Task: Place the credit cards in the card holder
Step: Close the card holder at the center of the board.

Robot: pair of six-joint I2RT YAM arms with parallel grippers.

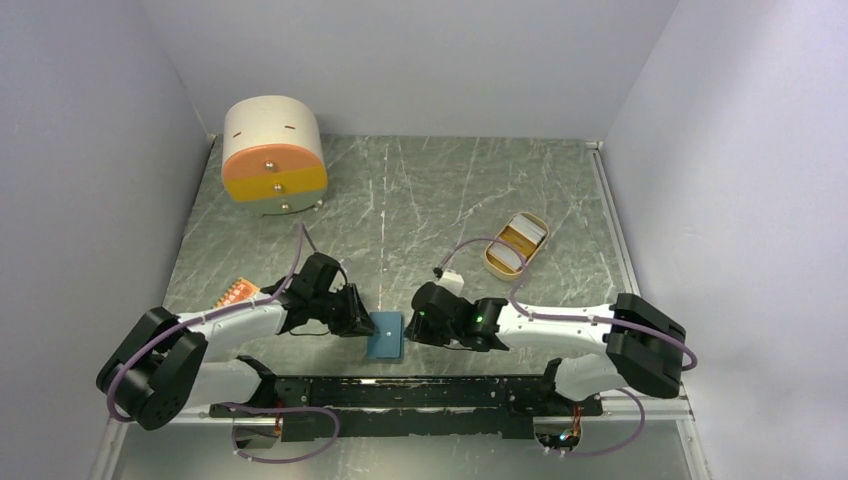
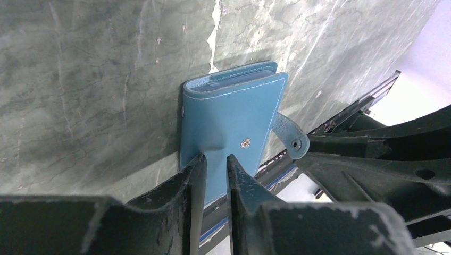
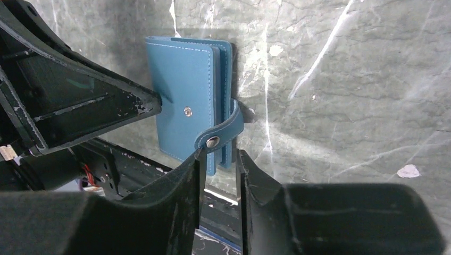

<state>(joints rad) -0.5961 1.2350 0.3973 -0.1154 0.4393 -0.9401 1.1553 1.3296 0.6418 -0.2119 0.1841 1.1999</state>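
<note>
The card holder [image 1: 385,336], a closed blue wallet, lies near the table's front edge between my two grippers. My left gripper [image 1: 362,322] is nearly shut above its cover, and in the left wrist view the cover [image 2: 234,114] runs on beneath the narrow jaws of the gripper [image 2: 215,158]. My right gripper [image 1: 412,327] is part open at the wallet's right side [image 3: 183,90]. The unsnapped tab [image 3: 220,133] rests against that gripper's [image 3: 219,152] left fingertip. An orange notebook lies flat on the table just behind the left arm.
An oval tan tray [image 1: 497,265] holding whitish cards sits at the middle right. A round cream and orange drawer chest [image 1: 272,155] stands at the back left. The black base rail [image 1: 400,395] runs just below the wallet. Grey walls close in three sides.
</note>
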